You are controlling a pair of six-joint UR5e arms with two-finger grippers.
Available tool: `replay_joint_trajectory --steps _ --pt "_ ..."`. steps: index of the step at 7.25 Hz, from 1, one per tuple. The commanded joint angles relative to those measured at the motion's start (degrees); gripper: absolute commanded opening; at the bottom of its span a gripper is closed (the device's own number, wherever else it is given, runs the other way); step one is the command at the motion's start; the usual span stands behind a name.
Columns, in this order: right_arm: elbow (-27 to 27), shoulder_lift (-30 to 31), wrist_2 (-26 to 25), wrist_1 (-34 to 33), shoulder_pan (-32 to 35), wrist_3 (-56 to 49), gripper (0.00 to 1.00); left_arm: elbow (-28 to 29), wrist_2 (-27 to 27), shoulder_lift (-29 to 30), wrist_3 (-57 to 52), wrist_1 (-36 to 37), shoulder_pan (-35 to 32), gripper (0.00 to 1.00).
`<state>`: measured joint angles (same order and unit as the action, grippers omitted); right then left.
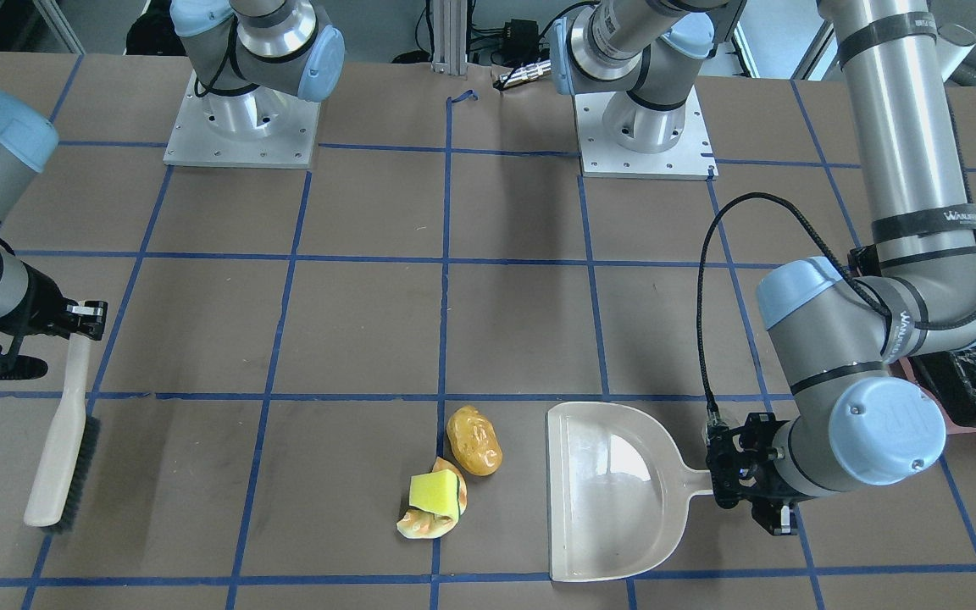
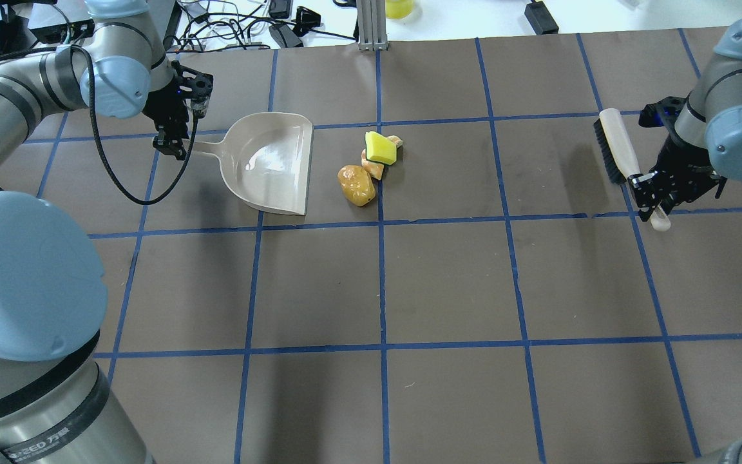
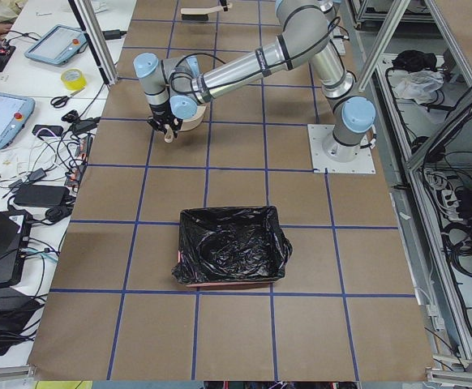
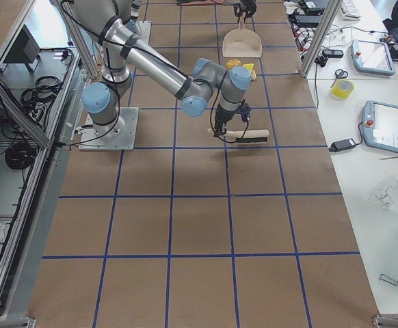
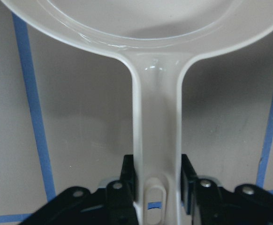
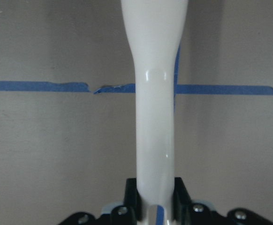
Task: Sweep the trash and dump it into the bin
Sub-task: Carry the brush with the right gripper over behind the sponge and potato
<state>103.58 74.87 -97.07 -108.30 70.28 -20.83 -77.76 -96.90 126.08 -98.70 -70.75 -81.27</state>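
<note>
Two tools were held over the table (image 1: 352, 322): the left gripper (image 1: 721, 485) was clamped on the dustpan (image 1: 615, 500) handle, the right gripper (image 1: 81, 329) on the brush (image 1: 60, 457) handle. The trash (image 1: 437, 496) lay just beside the dustpan's open mouth, well apart from the brush. The black-lined bin (image 3: 232, 247) stood towards the table's left end.

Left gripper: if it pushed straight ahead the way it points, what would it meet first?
The left gripper is shut on the dustpan handle; pushed on, it would meet the table top first.
</note>
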Motion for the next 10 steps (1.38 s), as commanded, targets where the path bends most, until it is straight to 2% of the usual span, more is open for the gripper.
replay_joint_trajectory --steps 1,4,7,8,10 --pt "-1.27 1.58 -0.31 4.75 7.73 10.93 0.04 0.07 0.13 0.13 0.09 0.44 0.14 0.15" --pt "-1.80 1.16 -0.14 6.70 24.84 32.62 0.04 0.07 0.22 0.39 0.09 1.41 0.32 0.10" --pt "-8.11 -6.21 -0.04 8.98 38.31 49.60 0.04 0.07 0.22 0.39 0.27 1.41 0.32 0.10" --pt "-10.13 -7.97 0.65 8.99 40.61 51.83 0.04 0.16 0.22 0.39 0.27 1.41 0.32 0.10" --pt "-11.99 -9.74 7.21 8.38 41.86 57.64 0.04 0.07 0.22 0.22 0.27 1.32 0.49 0.10"
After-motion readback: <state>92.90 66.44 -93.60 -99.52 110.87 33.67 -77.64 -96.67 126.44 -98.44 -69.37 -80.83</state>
